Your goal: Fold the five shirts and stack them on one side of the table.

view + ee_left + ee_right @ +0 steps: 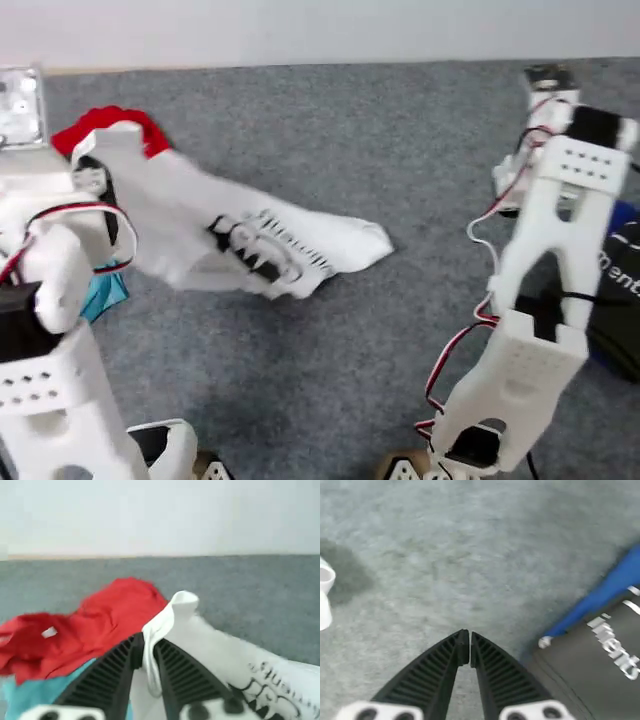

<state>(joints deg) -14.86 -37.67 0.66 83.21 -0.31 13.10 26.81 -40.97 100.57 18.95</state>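
A white shirt with a black print [250, 245] lies stretched across the left half of the grey table. My left gripper [148, 647] is shut on a raised fold of this white shirt [225, 655], at its end near the red shirt [100, 625]. A teal shirt [30, 695] lies under the red one, beside the left arm [60, 270]. My right gripper [469, 642] is shut with nothing in it, low over bare carpet. Close beside it lie a black shirt [590, 670] and a blue shirt [600, 600]. In the high view the black shirt [615, 310] and blue shirt [625, 215] sit at the right edge.
The table is covered in grey carpet [400, 150]. The right arm [540, 300] stands tall over the right side with loose wires along it. An end of the white shirt lies on the carpet off to one side of the right gripper.
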